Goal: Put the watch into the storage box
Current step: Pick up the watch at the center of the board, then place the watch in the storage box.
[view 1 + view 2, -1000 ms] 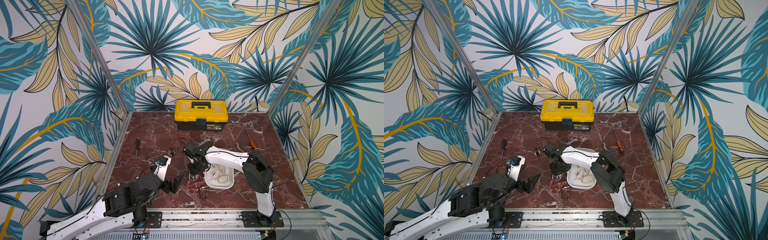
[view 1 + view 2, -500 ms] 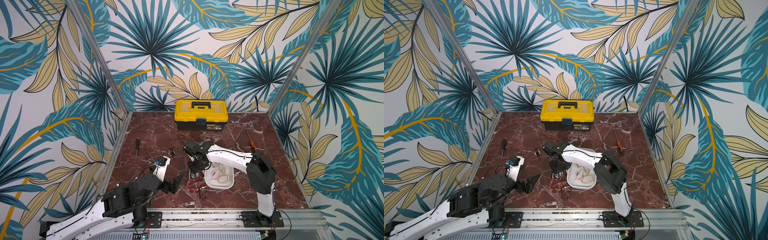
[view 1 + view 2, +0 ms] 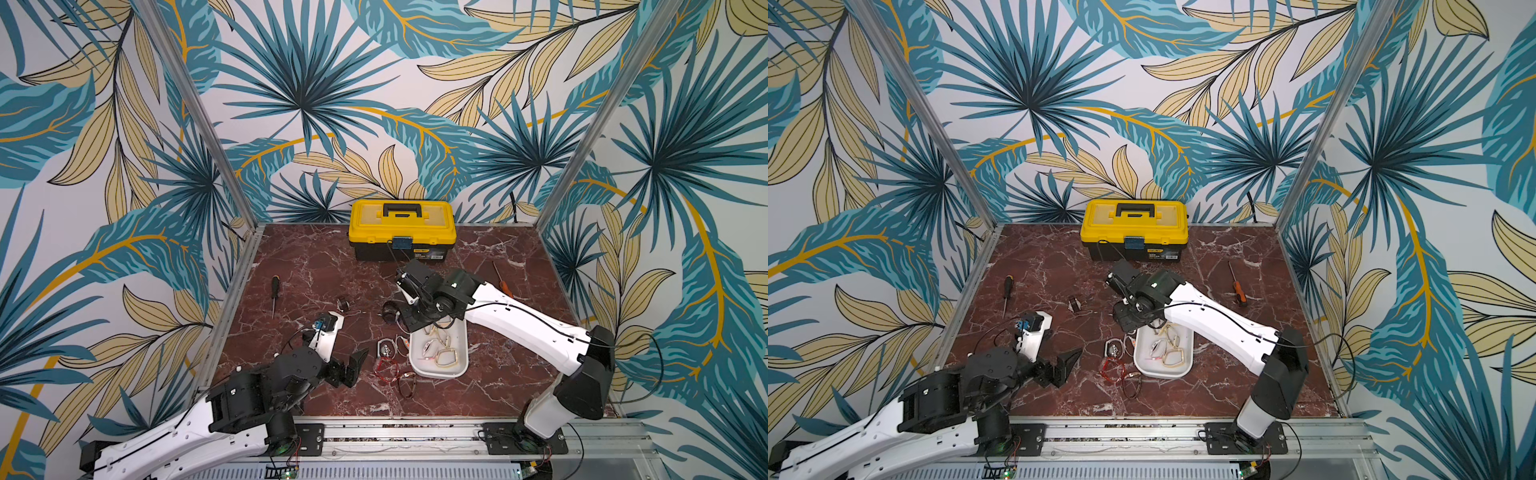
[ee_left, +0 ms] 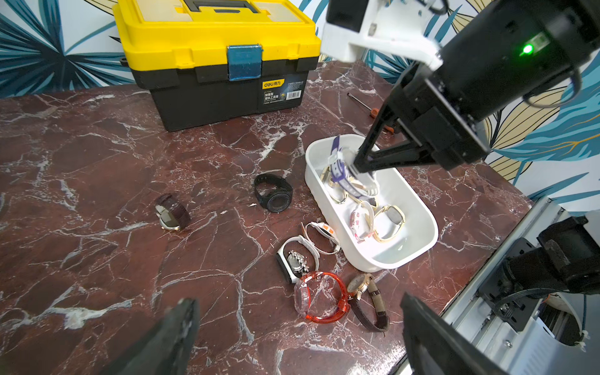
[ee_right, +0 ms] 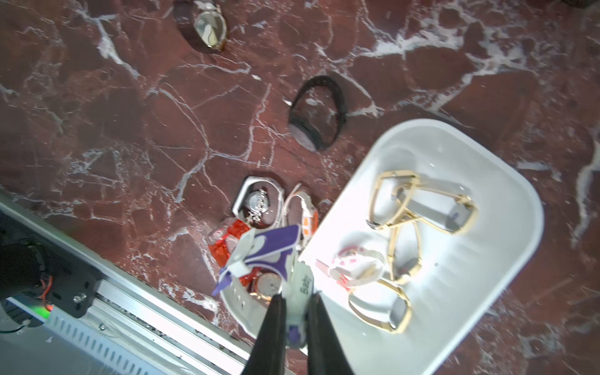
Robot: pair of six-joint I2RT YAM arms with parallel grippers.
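My right gripper [image 5: 295,300] is shut on the white strap of a white and purple watch [image 5: 259,253]. It holds that watch [image 4: 339,167] in the air at the far end of the white storage box [image 4: 422,246], close to the rim. The right gripper [image 4: 355,168] points down from above the storage box [image 3: 440,372]. Several gold and pink-white watches lie inside the storage box [image 5: 519,194]. My left gripper [image 4: 297,300] stands open and empty, low over the table near the front, left of the box.
Loose watches lie on the marble left of the box: a black one [image 4: 274,194], a brown one [image 4: 170,212], a white one [image 4: 293,259], a clear orange one [image 4: 321,297] and a brown-strapped gold one [image 4: 367,298]. A yellow toolbox [image 3: 401,228] stands at the back. Screwdrivers lie left [image 3: 274,291] and right [image 3: 500,282].
My right gripper has risen from the table left of the box and moved right and back to the box's far end, carrying the white and purple watch. The left arm is still.
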